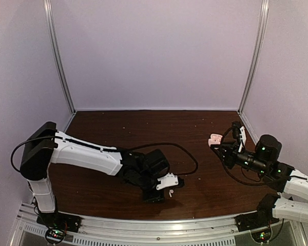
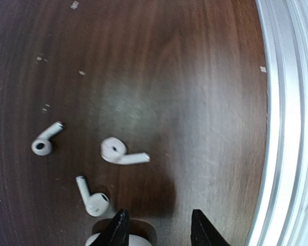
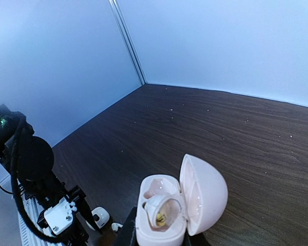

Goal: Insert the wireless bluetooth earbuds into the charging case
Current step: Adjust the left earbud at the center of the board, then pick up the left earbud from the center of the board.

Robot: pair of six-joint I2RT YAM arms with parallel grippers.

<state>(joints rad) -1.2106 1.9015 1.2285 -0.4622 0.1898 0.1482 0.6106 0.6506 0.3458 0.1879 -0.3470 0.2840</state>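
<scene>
Dark wood tabletop (image 2: 195, 77): left gripper (image 2: 159, 214) low, jaws parted, empty, above three earbuds (image 2: 120, 152), stems pointing different ways; right gripper (image 1: 218, 145) raised, clamping open charging case (image 3: 161, 220).

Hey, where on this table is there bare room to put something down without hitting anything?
Free: the wide back strip of the table between the rear wall and both arms, and the wood between the three earbuds and the metal rail. Crowded: just ahead of the left gripper, where those earbuds lie close together.
</scene>
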